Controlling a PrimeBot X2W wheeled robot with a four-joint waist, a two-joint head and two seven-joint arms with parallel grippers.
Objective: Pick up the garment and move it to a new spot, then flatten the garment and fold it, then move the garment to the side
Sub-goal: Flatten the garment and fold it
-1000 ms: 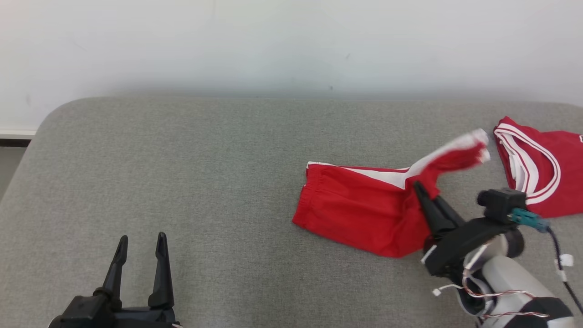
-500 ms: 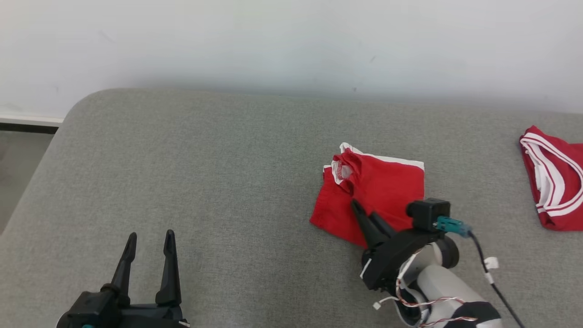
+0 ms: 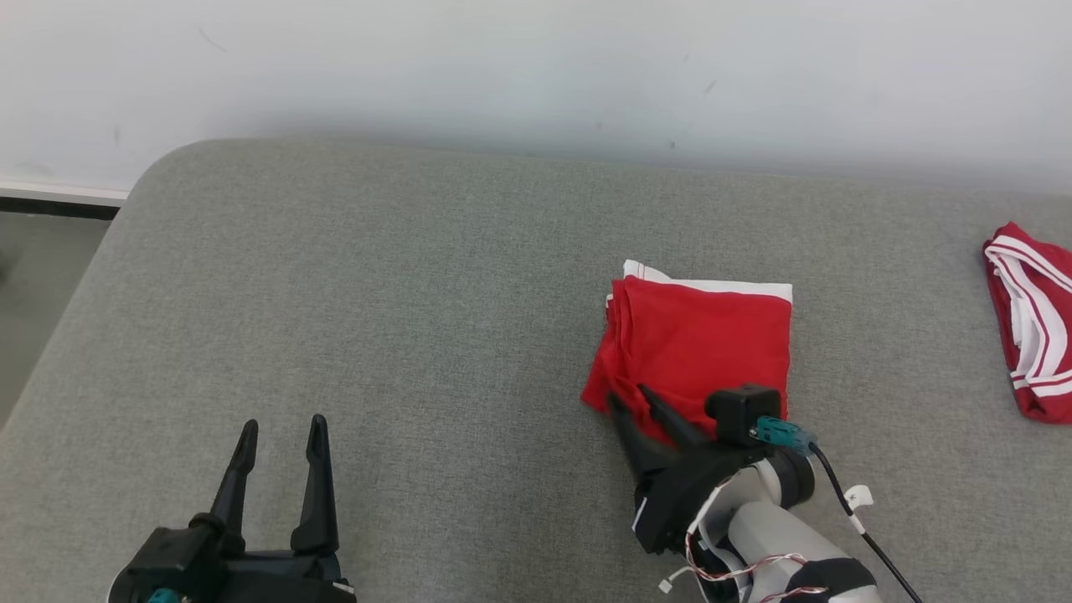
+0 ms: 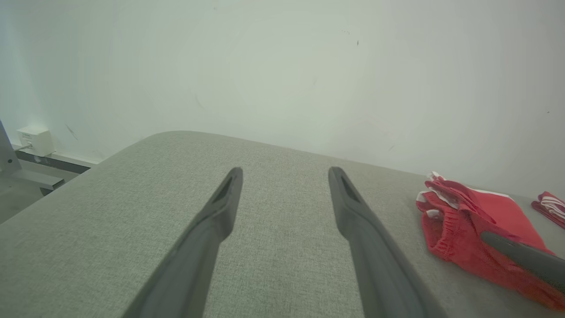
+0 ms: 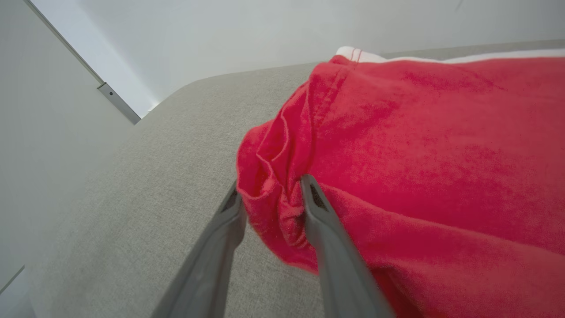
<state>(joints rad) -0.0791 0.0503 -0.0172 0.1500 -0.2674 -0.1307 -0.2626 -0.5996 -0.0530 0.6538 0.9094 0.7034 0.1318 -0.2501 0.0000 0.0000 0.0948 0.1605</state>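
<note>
The garment (image 3: pixel 699 343) is a pair of red shorts with white trim, lying folded into a rough square on the grey padded table (image 3: pixel 377 293). My right gripper (image 3: pixel 628 394) is at its near left corner. In the right wrist view this gripper (image 5: pixel 270 187) has its fingers apart, and a bunched fold of the garment (image 5: pixel 419 145) lies loosely between them. My left gripper (image 3: pixel 284 423) stands open and empty over bare table at the lower left, well away from the cloth. The left wrist view shows the same open gripper (image 4: pixel 286 172) with the garment (image 4: pixel 463 216) off to its right.
A second red garment with white stripes (image 3: pixel 1034 327) lies at the table's far right edge. A pale wall runs behind the table. The table's rounded left corner (image 3: pixel 159 180) drops off to the floor. Wide bare table lies between the two grippers.
My right gripper swept the shorts' raised right end over to the left, laying it on the rest as a fold, and its fingers have since parted. The head camera shifted too.
</note>
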